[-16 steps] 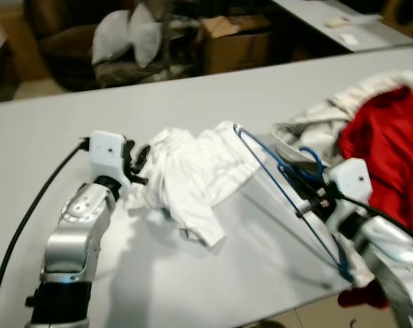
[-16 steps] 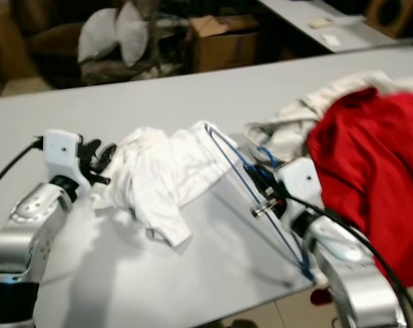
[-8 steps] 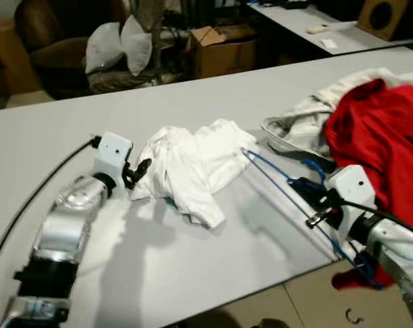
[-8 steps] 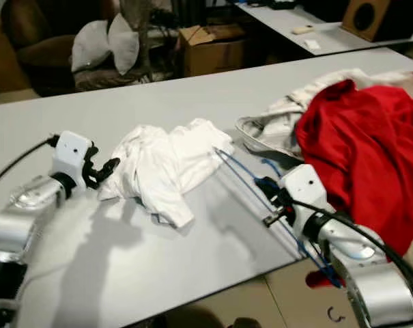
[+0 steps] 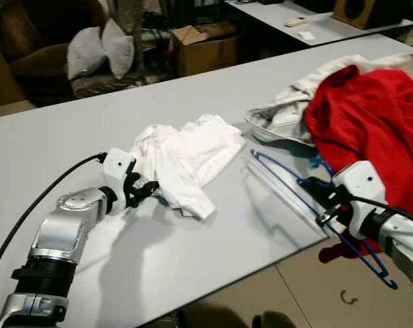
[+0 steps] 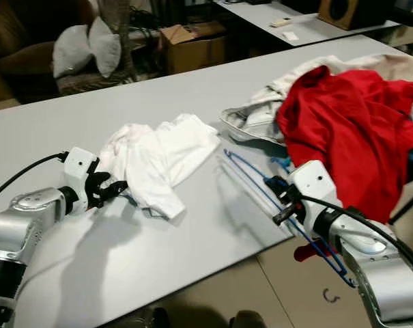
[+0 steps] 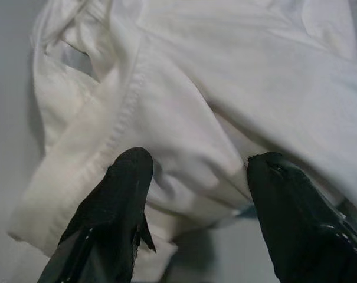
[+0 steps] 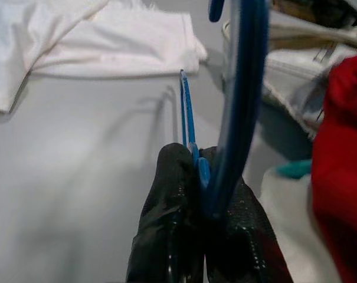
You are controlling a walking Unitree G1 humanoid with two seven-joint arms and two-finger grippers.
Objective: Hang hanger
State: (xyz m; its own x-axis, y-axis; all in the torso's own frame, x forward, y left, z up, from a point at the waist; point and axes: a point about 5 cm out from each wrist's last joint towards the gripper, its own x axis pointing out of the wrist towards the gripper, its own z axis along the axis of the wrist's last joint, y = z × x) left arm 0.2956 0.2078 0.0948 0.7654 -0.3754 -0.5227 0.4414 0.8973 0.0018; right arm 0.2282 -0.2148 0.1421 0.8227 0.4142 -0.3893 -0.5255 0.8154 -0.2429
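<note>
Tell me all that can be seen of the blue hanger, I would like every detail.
The blue hanger is a thin frame, wire or plastic by its look. The right gripper is shut on it near the table's front edge. One end reaches over the table toward the white garment; the other hangs past the edge, over the floor. The red garment lies beside it.

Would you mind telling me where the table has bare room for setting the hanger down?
The table is bare along its far edge behind the white shirt, and across the near strip between that shirt and the blue hanger in the right tool. The right end is crowded with the red garment and a grey one.
</note>
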